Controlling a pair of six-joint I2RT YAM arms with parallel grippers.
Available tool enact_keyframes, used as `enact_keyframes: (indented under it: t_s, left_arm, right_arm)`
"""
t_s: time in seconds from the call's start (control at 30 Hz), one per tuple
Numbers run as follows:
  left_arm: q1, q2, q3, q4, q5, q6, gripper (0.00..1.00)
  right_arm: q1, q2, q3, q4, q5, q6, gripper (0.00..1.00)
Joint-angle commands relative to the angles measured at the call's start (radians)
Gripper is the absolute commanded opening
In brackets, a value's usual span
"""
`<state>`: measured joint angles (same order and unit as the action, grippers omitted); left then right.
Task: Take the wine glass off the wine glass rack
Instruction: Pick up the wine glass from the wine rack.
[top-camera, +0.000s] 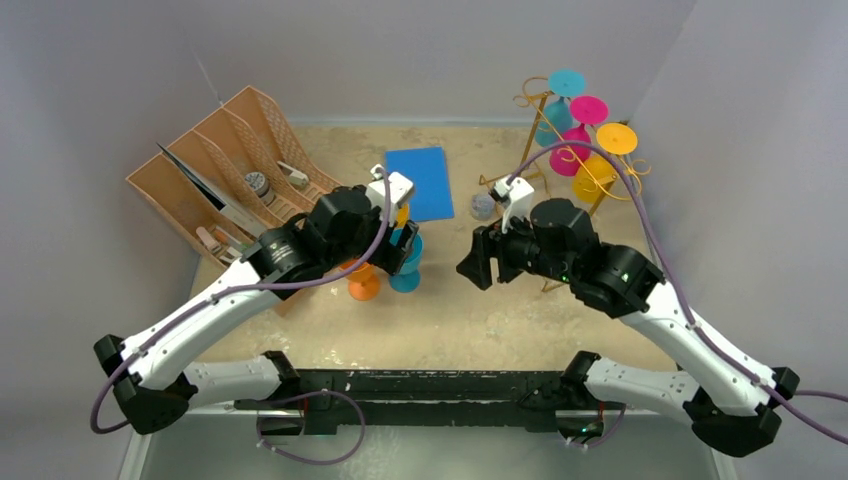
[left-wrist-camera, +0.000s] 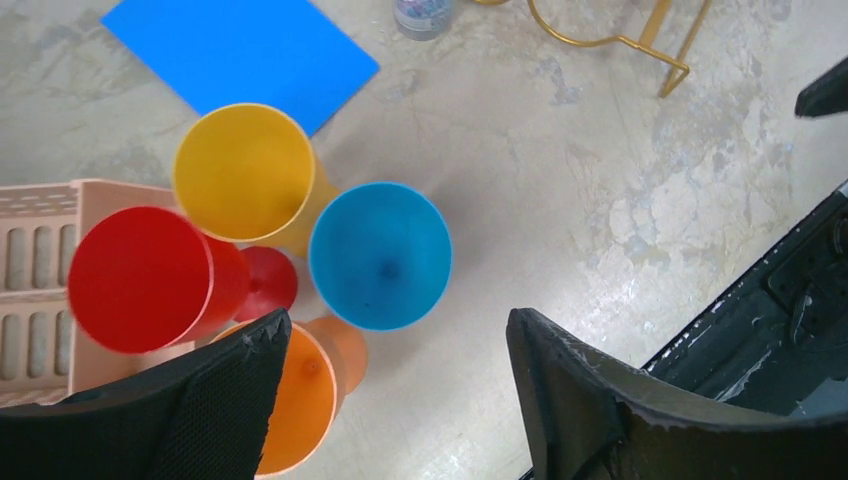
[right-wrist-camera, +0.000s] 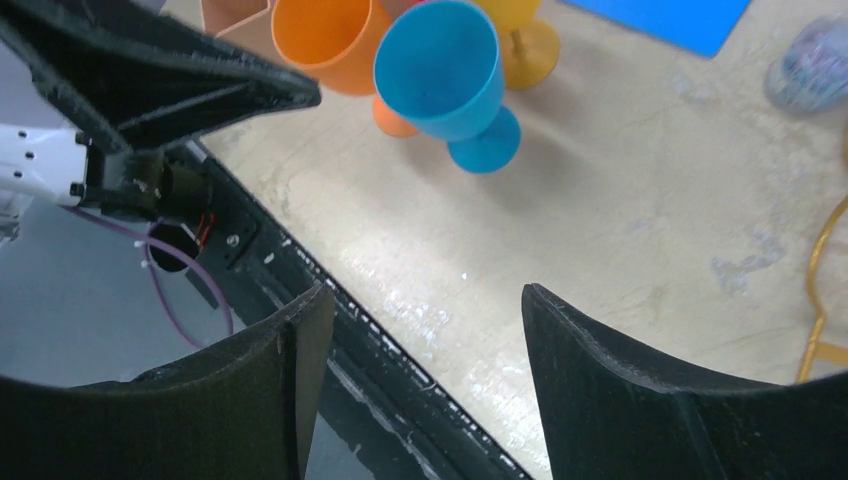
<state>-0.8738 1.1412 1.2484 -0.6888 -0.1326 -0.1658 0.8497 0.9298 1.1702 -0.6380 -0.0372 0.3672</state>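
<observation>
The job looks partly done. Four plastic wine glasses, yellow (left-wrist-camera: 245, 170), red (left-wrist-camera: 140, 275), blue (left-wrist-camera: 380, 255) and orange (left-wrist-camera: 300, 395), stand upright in a tight cluster on the beige table (top-camera: 480, 320). They sit at about 9 o'clock from its middle, beside the brown slotted plastic tray (top-camera: 200, 185). Left to do are those on the gold-coloured wire wine glass rack (top-camera: 560, 165), at 1 o'clock on the table. I count three hanging plastic wine glasses, the topmost teal (top-camera: 566, 82), the others magenta and yellow. They hang foot-up, round feet facing the overhead camera and bowls below, so each long axis runs roughly up-down, leaning with the slanted rails. The left gripper (left-wrist-camera: 390, 400) hovers over the cluster, jaws spread, holding nothing. The right gripper (right-wrist-camera: 420, 390) is likewise wide apart and empty, near mid-table at 7 o'clock from the rack, well apart from it. I judge the right arm better placed for the next glass.
</observation>
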Motion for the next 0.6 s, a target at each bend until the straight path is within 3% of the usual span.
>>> enact_keyframes:
  t_s: [0.0, 0.43, 0.57]
  left_arm:
    - [-0.005, -0.068, -0.012, -0.031, -0.086, -0.012, 0.80]
    - [0.004, -0.158, -0.039, -0.071, -0.145, -0.026, 0.88]
    - [0.038, -0.173, -0.062, -0.068, -0.131, -0.026, 0.89]
  right_arm:
    - [-0.001, 0.066, 0.163, -0.060, 0.093, -0.107, 0.72]
    - [-0.015, 0.272, 0.522, -0.238, 0.525, -0.262, 0.85]
    - [-0.134, 0.336, 0.618, -0.268, 0.499, -0.261, 0.85]
